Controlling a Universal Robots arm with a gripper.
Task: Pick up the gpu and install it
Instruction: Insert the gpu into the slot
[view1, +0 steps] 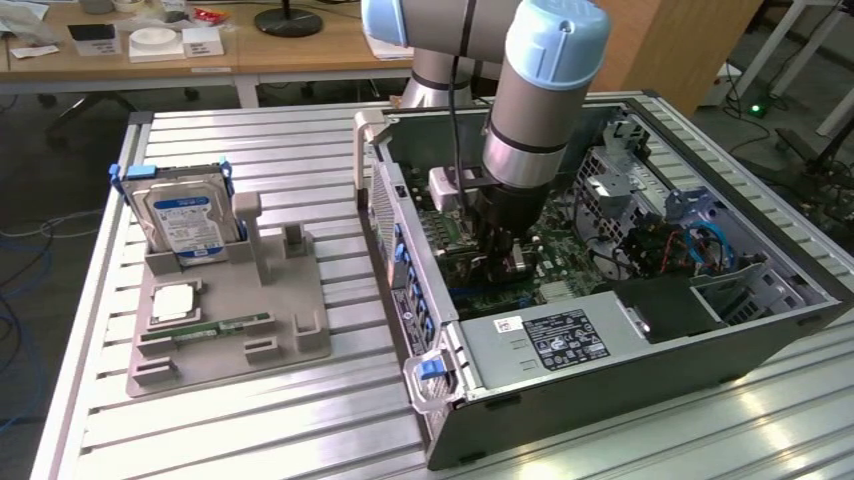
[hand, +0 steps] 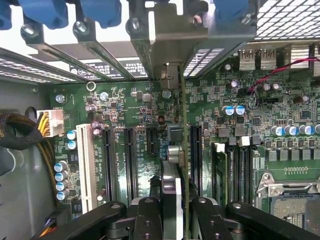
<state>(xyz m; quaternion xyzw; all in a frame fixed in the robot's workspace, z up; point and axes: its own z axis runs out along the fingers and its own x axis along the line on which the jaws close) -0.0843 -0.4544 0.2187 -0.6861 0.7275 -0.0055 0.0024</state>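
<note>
In the exterior view, the robot arm (view1: 541, 110) reaches down into the open computer case (view1: 747, 330), which lies on its side on the slatted metal table (view1: 267, 430). The gripper (view1: 511, 262) sits low over the motherboard (view1: 561, 265), in the left part of the case. At about nine o'clock from the case, a grey parts tray (view1: 287, 330) rests on the table. A hard drive (view1: 187, 222) with a blue-white label stands upright at the tray's eleven o'clock corner, and a narrow green memory stick (view1: 214, 327) lies flat near the tray's middle. The power supply (view1: 554, 340) occupies the case at five o'clock from the gripper.

In the wrist view, the gripper (hand: 176, 205) is closed narrowly on the gpu (hand: 182, 150), pinching it edge-on between the black fingers (hand: 147, 217). The card stands upright over the motherboard (hand: 280, 125), among the black expansion slots (hand: 131, 160), with its silver end bracket (hand: 170, 75) against the case's rear slot openings. Whether it is fully seated in a slot cannot be told.
</note>
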